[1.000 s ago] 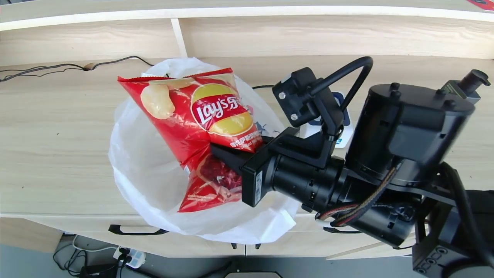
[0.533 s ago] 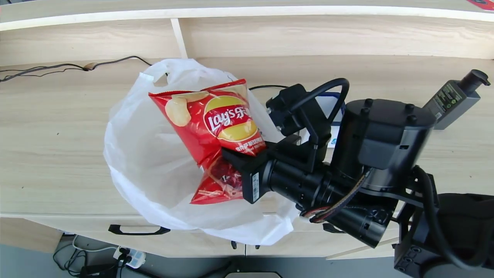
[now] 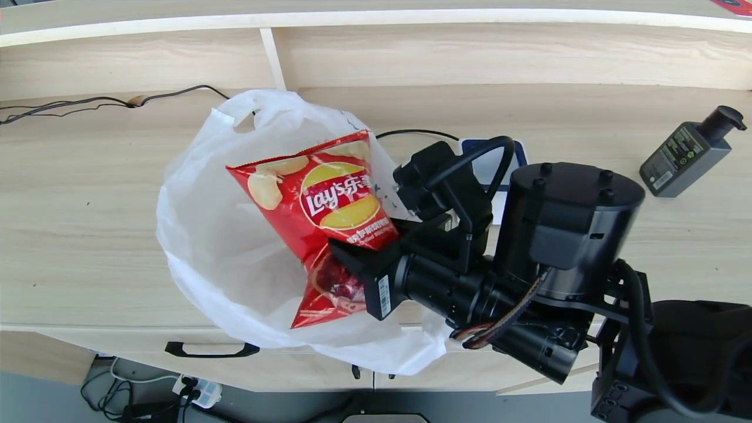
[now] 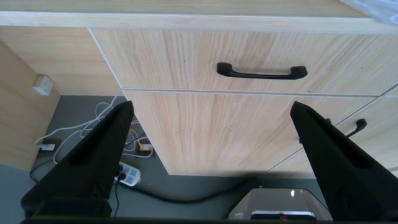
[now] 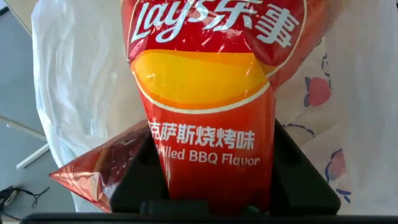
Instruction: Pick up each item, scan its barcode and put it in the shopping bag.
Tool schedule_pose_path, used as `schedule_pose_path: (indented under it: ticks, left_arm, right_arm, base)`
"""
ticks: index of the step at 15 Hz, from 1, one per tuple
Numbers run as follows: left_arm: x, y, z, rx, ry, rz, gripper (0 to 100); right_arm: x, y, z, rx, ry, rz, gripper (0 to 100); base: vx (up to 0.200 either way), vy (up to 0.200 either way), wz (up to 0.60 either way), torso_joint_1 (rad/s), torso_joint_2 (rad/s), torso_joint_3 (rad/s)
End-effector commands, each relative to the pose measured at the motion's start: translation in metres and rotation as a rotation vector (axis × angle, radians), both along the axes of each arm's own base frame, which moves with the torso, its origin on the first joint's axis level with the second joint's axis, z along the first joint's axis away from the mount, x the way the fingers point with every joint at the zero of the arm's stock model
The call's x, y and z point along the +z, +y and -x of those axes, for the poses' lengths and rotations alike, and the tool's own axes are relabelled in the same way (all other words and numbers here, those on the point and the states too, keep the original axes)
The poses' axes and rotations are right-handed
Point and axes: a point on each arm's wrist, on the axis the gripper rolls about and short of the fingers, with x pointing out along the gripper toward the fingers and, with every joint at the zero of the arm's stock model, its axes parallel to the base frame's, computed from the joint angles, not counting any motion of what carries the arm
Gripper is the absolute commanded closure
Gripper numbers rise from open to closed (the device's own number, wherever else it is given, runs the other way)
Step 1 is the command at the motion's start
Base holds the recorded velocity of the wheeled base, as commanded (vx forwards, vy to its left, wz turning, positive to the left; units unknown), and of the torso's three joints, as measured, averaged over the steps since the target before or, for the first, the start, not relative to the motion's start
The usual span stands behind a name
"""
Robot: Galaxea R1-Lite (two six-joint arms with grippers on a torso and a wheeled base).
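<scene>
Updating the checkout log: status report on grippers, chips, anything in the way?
Right gripper opening around chip bag, over open shopping bag. Left gripper open, low by the drawers. Nothing blocking the bag mouth; pump bottle waits on counter.

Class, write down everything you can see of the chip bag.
The chip bag is glossy red film with a round yellow-and-red logo, pictured chips near its crimped top and a darker picture lower down. It looks sealed and puffed, creased where it is pinched below the middle. It hangs tilted, top uppermost, over the open mouth of the white shopping bag. The right gripper is opening around it; whether it touches the shopping bag is unclear.
</scene>
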Motion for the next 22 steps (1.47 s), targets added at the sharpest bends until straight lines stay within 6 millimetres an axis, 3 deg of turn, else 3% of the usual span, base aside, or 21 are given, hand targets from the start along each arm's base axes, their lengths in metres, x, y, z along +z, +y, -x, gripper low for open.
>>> schedule_pose_path:
  ticks: [1,5,10,14,19,22]
  left_arm:
    - [0.0,0.0,0.0,0.0,0.001,0.001,0]
    - [0.0,0.0,0.0,0.0,0.001,0.001,0]
    - [0.0,0.0,0.0,0.002,0.002,0.004,0]
    - [0.0,0.0,0.0,0.0,0.004,0.006,0]
    - [0.0,0.0,0.0,0.0,0.004,0.007,0]
    - [0.0,0.0,0.0,0.0,0.006,0.007,0]
  right_arm:
    - [0.003,0.001,0.0,0.001,-0.013,-0.015,0]
    - [0.013,-0.001,0.001,-0.003,-0.083,-0.081,0]
    - [0.032,-0.022,0.014,-0.077,-0.286,-0.228,0]
    - [0.036,-0.026,0.013,-0.029,-0.304,-0.25,0]
    - [0.035,-0.044,-0.008,-0.065,-0.34,-0.222,0]
    - [0.036,-0.046,-0.01,-0.07,-0.346,-0.224,0]
  base:
    - [0.0,0.0,0.0,0.0,0.0,0.0]
    - [0.0,0.0,0.0,0.0,0.0,0.0]
    - [0.0,0.0,0.0,0.0,0.0,0.0]
    - [0.0,0.0,0.0,0.0,0.0,0.0]
    - [0.0,0.0,-0.6,-0.002,0.0,0.001]
    - [0.0,0.0,-0.6,0.001,0.01,0.002]
